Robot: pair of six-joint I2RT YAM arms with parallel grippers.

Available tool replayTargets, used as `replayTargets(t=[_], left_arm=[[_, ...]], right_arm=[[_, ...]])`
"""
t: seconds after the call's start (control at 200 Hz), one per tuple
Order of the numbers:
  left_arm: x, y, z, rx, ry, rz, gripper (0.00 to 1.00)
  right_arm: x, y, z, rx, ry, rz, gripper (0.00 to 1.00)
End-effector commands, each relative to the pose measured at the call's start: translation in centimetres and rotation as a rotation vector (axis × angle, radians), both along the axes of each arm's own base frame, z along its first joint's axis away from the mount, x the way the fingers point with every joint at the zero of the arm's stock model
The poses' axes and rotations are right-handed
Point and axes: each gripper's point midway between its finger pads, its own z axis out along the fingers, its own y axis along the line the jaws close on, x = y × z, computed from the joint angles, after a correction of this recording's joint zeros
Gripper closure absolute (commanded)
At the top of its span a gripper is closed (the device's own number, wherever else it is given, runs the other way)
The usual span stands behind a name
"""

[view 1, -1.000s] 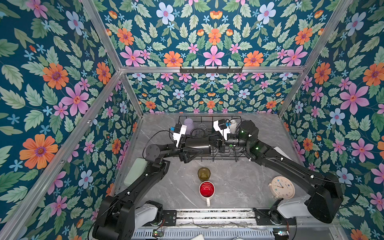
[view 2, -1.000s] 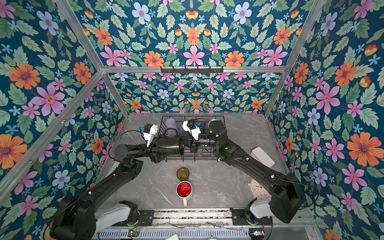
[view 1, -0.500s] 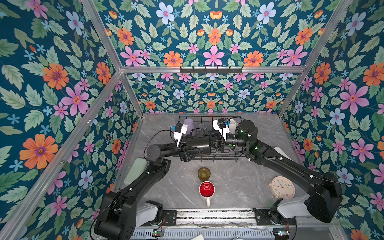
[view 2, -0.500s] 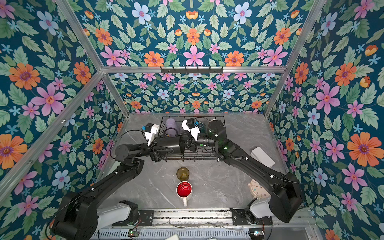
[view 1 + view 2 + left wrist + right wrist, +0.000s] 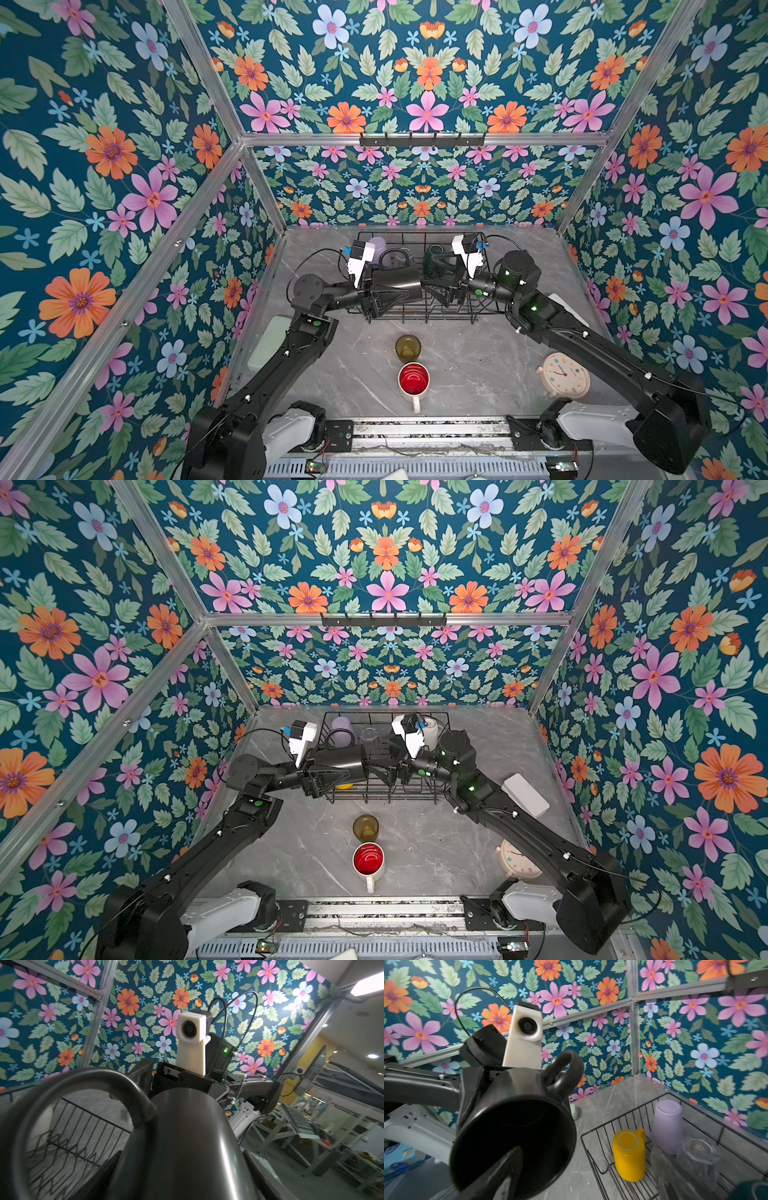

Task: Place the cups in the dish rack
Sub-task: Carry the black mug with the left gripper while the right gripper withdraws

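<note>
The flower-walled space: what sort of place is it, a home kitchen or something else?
Probably a robot test booth in a workshop, not a home: flowered panels on a metal frame, two robot arms bolted to a base rail, and work benches outside.

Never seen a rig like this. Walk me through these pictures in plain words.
Two black robot arms work at a marble table walled with floral paper. Two pictures look down from overhead; the other two come from a camera on each arm's wrist. The left hand grips a black mug sideways over the wire dish rack. The right hand is open, facing the mug's mouth. In the rack are a yellow mug, lilac tumbler, clear glass and teal mug. On the table stand an olive glass, a red-lined white mug and an alarm clock.
</note>
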Motion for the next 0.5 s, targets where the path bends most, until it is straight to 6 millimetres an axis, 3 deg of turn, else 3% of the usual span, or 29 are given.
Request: replayTargets(t=[0.0,0.25,0.495], left_arm=[[3.2,0.6,-2.4,0.130,0.009,0.198,1.00],[7.7,2.3,-3.6,0.306,0.092,0.442,1.00],[11.4,2.4,-6.0,0.471,0.209,0.569,1.00]], right_arm=[[2.3,-2.8,-1.3,-0.008,0.079,-0.217,0.01],[4.1,-9.8,-6.2,-0.057,0.301,-0.521,0.01],[4.8,-13.3,-9.1,-0.096,0.448,-0.647,0.01]])
